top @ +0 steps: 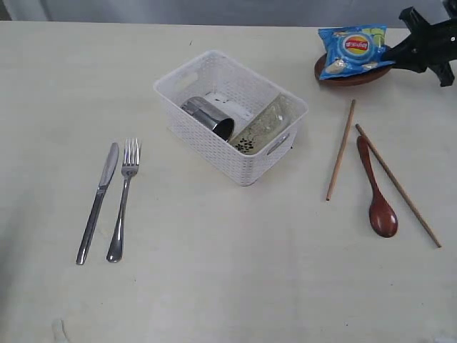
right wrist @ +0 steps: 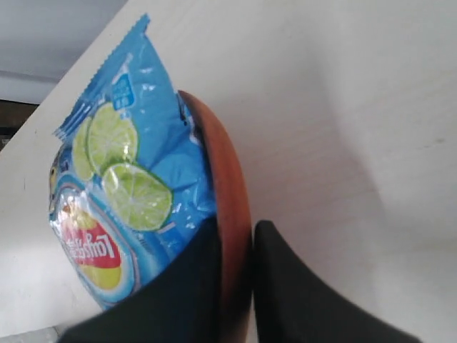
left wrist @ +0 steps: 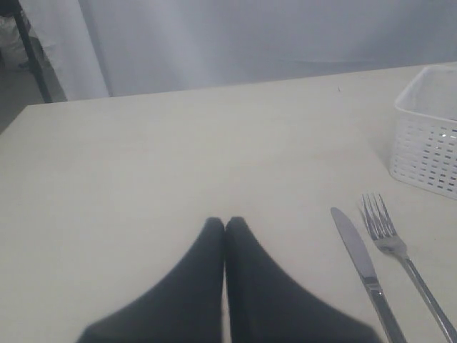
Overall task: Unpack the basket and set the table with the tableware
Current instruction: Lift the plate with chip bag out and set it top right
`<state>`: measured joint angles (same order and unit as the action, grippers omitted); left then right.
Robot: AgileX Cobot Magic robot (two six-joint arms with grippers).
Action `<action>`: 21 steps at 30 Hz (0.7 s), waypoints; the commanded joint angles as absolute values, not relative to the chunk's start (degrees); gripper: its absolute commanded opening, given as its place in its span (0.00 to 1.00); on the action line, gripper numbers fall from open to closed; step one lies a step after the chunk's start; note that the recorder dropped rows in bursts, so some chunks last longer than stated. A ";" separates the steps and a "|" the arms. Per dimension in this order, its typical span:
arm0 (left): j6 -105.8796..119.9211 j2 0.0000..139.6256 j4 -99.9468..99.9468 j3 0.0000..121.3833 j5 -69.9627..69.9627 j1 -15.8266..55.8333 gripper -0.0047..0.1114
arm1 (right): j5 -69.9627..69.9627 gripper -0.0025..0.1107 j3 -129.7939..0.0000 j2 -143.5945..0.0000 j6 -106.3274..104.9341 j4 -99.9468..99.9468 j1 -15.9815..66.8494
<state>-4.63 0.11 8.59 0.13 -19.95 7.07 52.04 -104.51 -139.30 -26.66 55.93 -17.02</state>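
Brown plate (right wrist: 230, 193), blue chip bag (right wrist: 128, 179) riding on it, is pinched by the rim in my right hand (right wrist: 239, 236) at the far right of the tabletop (top: 228, 286). Any tilt and I reckon the bag slides off. Left hand (left wrist: 226, 223) is pressed together, empty. The cup (top: 207, 116) and jar (top: 264, 125) lie in the basket (top: 214, 146).

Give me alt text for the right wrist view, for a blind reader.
The right claw grips the rim of a brown plate, one finger on each side. A blue chip bag printed with lime slices rests against the plate; cream table behind.
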 commanded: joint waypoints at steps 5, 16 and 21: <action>-4.76 0.00 8.78 0.00 -19.92 7.36 0.04 | 52.38 0.34 -104.82 -139.69 -28.51 54.92 -18.29; -4.76 0.00 8.78 0.00 -19.92 7.36 0.04 | 55.09 0.45 -104.82 -139.69 -28.51 54.69 -15.96; -4.76 0.00 8.78 0.00 -19.92 7.36 0.04 | 57.72 0.45 -104.82 -139.69 -28.51 52.35 -15.84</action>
